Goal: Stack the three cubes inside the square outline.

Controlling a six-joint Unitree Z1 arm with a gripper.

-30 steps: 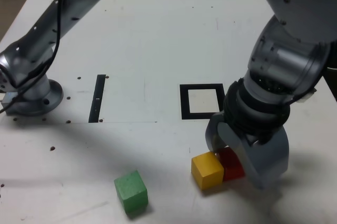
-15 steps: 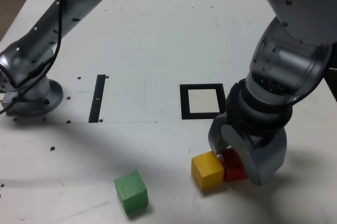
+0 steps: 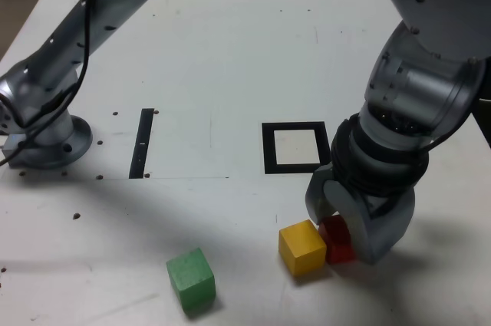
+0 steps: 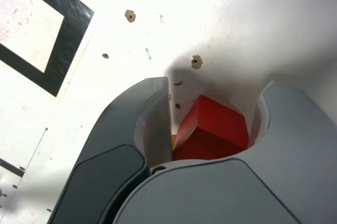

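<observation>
We see the gripper [image 3: 343, 222] lowered over the red cube [image 3: 337, 238], jaws either side of it; whether they pinch it we cannot tell. The yellow cube [image 3: 302, 247] touches the red one, near the square outline [image 3: 295, 148]. The green cube [image 3: 191, 278] sits apart on the table [image 3: 230, 50].

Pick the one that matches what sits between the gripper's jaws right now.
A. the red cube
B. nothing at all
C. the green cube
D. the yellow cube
A: the wrist view shows the red cube between the jaws of the gripper, and in the exterior view the yellow cube sits just outside them while the green cube lies well apart.
</observation>
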